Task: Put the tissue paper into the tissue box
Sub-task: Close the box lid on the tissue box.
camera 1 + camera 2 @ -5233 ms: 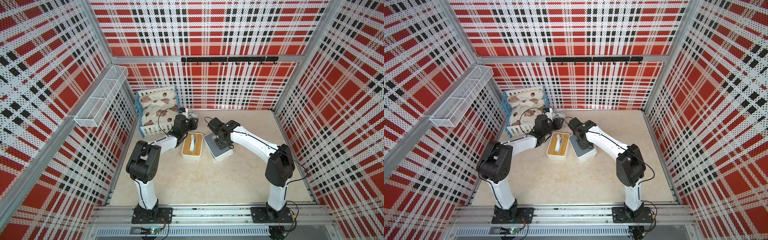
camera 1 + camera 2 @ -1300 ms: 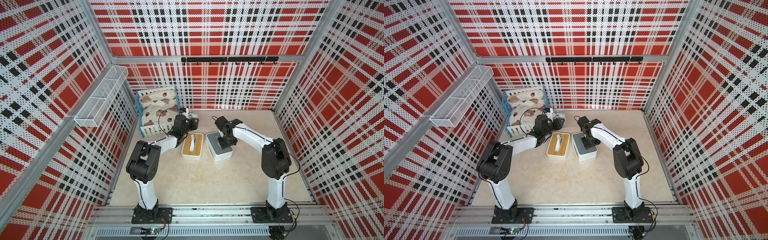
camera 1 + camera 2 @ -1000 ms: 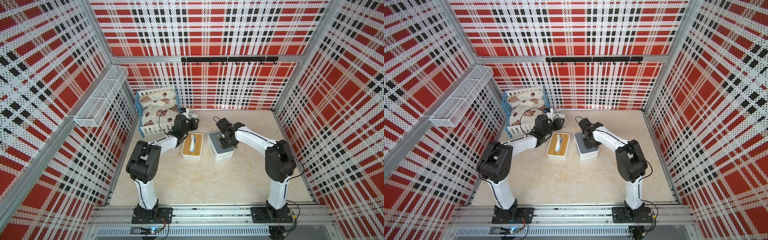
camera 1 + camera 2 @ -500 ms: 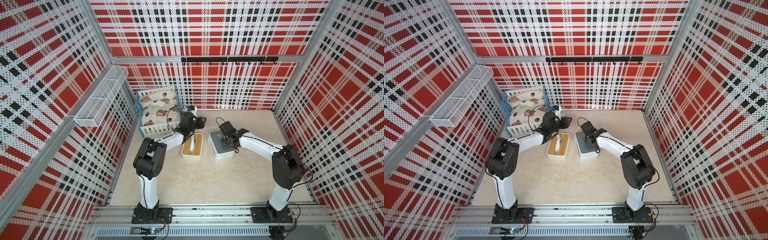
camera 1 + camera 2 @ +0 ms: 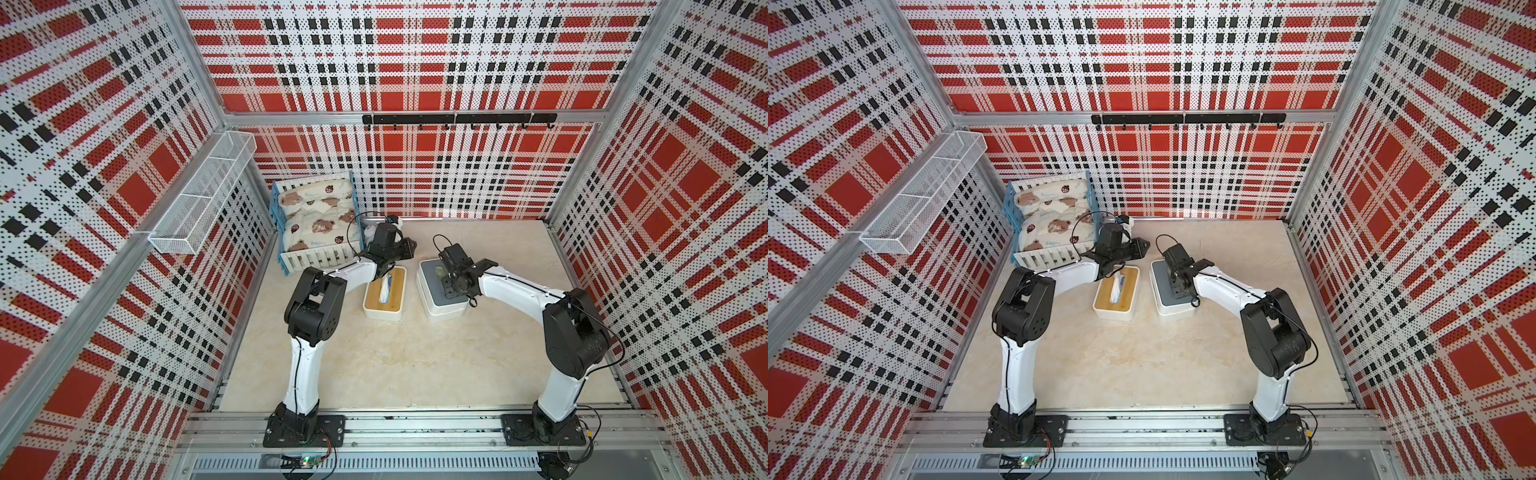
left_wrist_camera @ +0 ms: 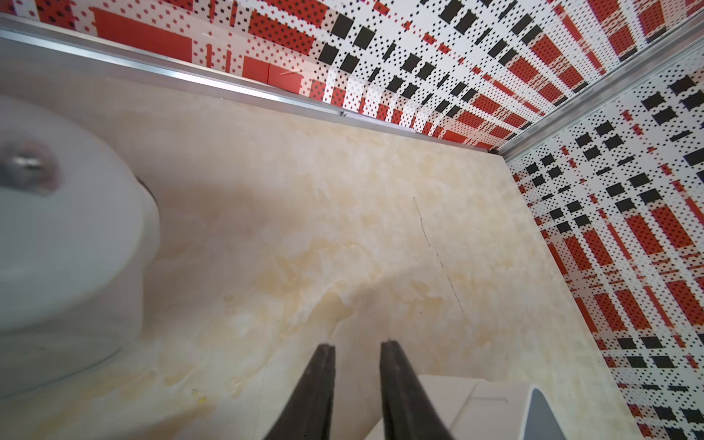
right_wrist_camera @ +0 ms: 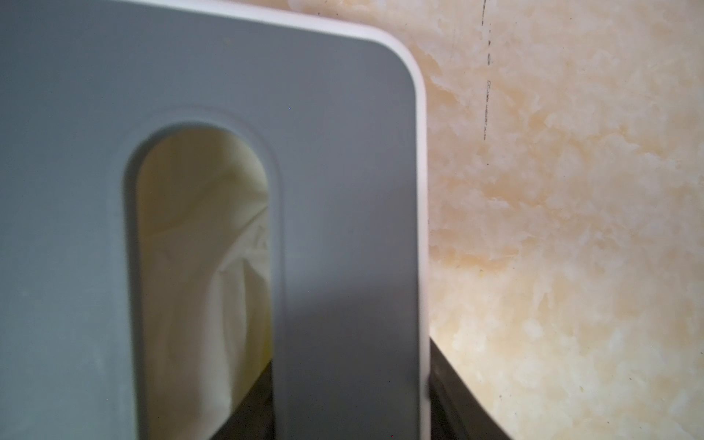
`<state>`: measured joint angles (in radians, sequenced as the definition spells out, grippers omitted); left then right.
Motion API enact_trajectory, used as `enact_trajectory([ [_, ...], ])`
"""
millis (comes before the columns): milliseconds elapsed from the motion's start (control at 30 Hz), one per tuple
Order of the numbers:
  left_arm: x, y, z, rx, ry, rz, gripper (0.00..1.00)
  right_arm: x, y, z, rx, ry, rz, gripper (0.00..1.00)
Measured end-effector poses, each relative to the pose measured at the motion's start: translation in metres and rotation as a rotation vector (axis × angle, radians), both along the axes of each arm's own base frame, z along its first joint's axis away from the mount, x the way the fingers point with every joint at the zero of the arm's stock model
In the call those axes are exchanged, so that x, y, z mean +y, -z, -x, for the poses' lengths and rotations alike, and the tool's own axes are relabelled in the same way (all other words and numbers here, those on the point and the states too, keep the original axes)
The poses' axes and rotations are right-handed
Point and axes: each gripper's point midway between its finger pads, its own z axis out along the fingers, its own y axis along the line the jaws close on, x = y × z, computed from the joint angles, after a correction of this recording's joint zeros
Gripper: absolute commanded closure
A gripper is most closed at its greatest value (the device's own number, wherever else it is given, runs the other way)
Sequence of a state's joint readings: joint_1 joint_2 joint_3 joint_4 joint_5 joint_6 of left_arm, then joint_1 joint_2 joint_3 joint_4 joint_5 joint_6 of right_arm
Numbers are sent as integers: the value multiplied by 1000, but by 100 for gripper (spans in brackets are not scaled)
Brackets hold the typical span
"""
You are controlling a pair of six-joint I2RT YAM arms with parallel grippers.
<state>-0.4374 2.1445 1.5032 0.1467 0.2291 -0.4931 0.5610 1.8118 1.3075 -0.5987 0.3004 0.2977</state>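
Crumpled white tissue paper point(image 7: 205, 266) lies inside the white tissue box with a grey slotted lid point(image 5: 432, 293), under the lengthwise oval slot. The right gripper point(image 7: 349, 365) pinches the lid between slot and rim. The left gripper point(image 6: 357, 347), narrowly parted and empty, hovers over the beige marbled desk point(image 5: 415, 365) within red plaid walls point(image 5: 415, 62).

Blue-and-white crate point(image 5: 318, 257) holds bear-print cushions point(image 5: 313, 210); 3-compartment wire basket point(image 5: 203, 195) hangs above-left of it, black hook rail point(image 5: 457, 119) above-right.
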Motion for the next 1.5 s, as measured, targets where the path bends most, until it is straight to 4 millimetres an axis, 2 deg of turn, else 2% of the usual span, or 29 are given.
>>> enact_trajectory([
  [600, -12, 27, 1, 87, 42, -21, 73, -4, -7, -6, -28, 49, 116, 80],
  [667, -14, 27, 2, 91, 48, -20, 74, -8, -2, -7, -35, 58, 149, 80],
  [767, -15, 25, 1, 88, 55, -15, 74, -15, 20, -5, -15, 70, 200, 81],
  [867, -16, 26, 1, 95, 58, -17, 74, -15, 20, -6, -28, 73, 199, 80],
  [1300, -15, 27, 2, 98, 58, -19, 74, -10, 16, -3, 6, 57, 172, 68],
  [1500, -15, 27, 1, 97, 57, -21, 74, -8, 12, 3, 51, 45, 169, 57],
])
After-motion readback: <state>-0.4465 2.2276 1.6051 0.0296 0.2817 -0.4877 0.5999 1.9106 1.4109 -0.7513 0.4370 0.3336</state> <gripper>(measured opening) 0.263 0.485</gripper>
